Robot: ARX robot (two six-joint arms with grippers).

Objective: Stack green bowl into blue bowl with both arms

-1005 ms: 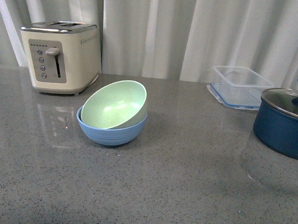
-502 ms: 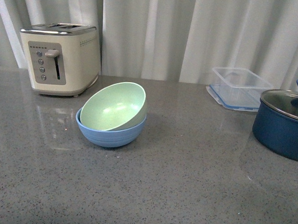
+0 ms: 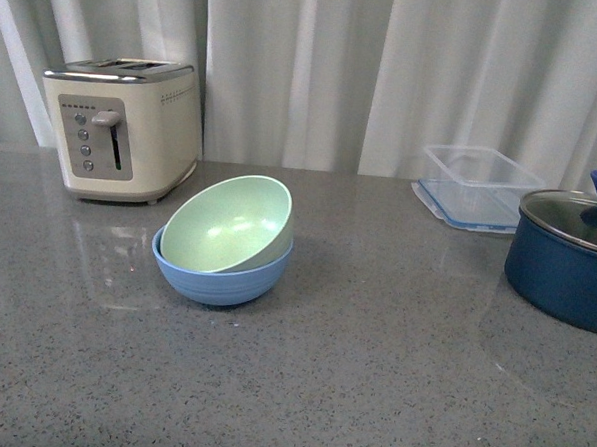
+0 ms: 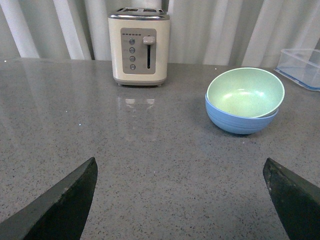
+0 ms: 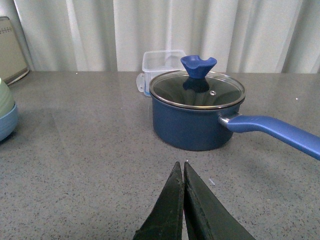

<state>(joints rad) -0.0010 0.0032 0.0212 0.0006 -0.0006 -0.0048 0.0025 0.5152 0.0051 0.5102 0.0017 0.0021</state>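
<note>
The pale mint-green round matte bowl [image 3: 228, 224] sits tilted inside the light sky-blue round ridged bowl [image 3: 221, 278], toward the far left part of the grey speckled tabletop [image 3: 371, 368], in front of the cream two-slot toaster [image 3: 123, 129]. The left pincer [image 4: 182, 200] hovers low over the tabletop, well back from the bowls, its flat black fingers [image 4: 60, 205] spread wide and holding nothing. The right pincer [image 5: 183, 172] hangs near the dark navy pot with glass lid [image 5: 195, 112], its fingertips pressed together and empty.
</note>
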